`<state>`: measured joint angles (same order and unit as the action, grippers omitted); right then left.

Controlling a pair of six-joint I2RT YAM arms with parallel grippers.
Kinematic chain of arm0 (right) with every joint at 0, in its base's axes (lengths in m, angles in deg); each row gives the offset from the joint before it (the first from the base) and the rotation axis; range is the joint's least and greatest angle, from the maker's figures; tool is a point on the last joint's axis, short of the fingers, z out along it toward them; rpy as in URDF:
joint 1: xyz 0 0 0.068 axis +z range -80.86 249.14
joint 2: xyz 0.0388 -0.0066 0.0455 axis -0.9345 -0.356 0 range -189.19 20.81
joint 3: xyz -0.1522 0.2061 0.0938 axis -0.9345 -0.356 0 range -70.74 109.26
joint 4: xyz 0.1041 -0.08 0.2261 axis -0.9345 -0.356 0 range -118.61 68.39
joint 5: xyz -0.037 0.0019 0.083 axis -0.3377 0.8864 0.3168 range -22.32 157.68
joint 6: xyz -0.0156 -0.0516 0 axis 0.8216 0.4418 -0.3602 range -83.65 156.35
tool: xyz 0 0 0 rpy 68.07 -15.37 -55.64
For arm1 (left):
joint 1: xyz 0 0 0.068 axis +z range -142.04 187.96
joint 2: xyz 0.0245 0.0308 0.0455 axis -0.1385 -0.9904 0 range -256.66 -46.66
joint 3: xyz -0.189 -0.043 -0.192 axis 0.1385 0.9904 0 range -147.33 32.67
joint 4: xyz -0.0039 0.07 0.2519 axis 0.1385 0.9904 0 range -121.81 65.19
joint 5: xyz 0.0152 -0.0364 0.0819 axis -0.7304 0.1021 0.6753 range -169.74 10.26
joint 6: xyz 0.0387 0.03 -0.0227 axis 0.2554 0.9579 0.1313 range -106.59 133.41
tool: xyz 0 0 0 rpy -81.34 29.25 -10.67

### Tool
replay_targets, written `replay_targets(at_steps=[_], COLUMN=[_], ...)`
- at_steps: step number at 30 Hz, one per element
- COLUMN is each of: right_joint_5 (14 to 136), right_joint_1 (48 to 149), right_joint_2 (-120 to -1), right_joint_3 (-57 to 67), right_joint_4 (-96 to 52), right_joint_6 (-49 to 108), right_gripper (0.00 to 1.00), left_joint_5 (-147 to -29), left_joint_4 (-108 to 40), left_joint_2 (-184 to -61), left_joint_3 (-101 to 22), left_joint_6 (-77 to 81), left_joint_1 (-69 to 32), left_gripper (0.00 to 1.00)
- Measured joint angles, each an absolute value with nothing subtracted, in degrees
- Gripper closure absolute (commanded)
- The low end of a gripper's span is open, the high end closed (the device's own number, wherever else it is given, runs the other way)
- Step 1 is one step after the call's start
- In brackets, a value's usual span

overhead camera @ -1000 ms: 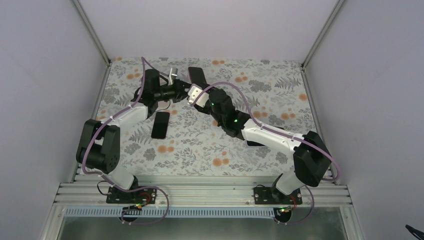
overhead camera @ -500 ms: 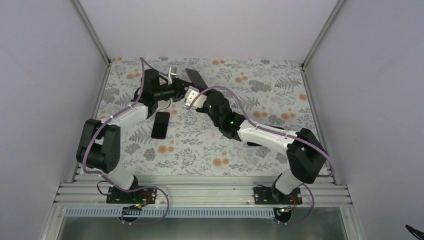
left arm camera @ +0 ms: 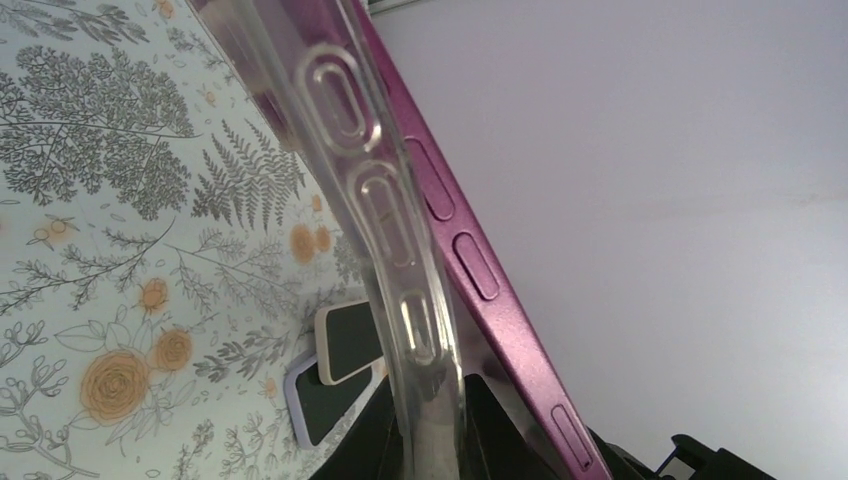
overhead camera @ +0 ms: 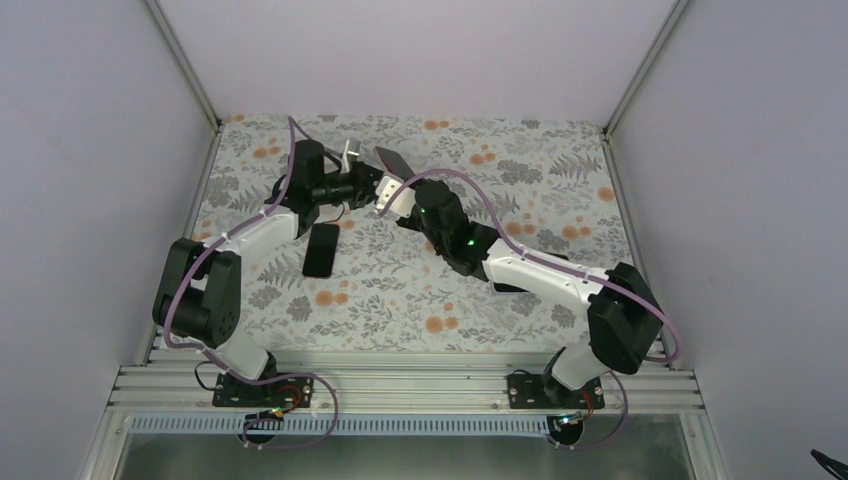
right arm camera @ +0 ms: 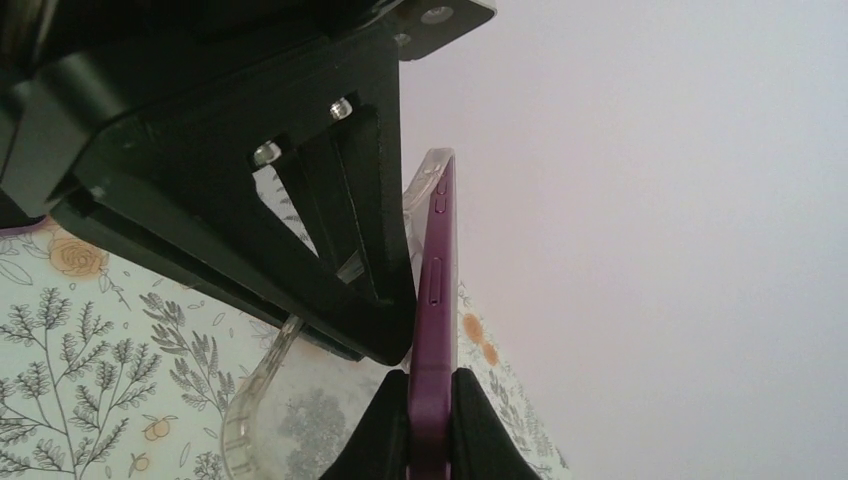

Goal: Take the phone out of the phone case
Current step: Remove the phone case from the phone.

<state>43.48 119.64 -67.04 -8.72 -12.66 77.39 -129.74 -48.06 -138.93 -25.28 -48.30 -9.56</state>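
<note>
With the left pincer (left arm camera: 425,440) clamped on the clear soft plastic case (left arm camera: 380,230) and the right pincer (right arm camera: 430,430) pinching the slim magenta phone (right arm camera: 437,290) by its edge, a jerk risked dropping it.

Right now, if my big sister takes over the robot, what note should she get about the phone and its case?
Left gripper: jaws shut on the clear case, held in the air.
Right gripper: jaws shut on the edge of the purple phone.
Done: one long side of the case is peeled away from the phone.
Left: the phone is not fully out. Pull the two apart, then set them down.
</note>
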Motion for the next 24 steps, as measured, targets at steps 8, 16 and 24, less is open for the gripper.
replay_targets(at_steps=[8,16,24], right_joint_5=[45.4,48.1,52.7], right_joint_1=[119.3,118.4,116.2], right_joint_2=[-67.0,-67.0,-67.0], right_joint_3=[-6.3,-4.5,-1.7], right_joint_4=[-17.0,-19.7,-23.9], right_joint_6=[75.6,73.9,68.8], right_gripper=[0.96,0.96,0.96], left_joint_5=[-129.1,-128.5,-127.3], left_joint_4=[-44.9,-42.7,-41.4], left_joint_2=[-138.0,-137.0,-136.3], left_joint_3=[-25.3,-25.3,-25.3], left_joint_6=[-45.8,-43.9,-42.3], left_joint_1=[-9.1,-8.6,-8.5], left_gripper=[0.98,0.98,0.98])
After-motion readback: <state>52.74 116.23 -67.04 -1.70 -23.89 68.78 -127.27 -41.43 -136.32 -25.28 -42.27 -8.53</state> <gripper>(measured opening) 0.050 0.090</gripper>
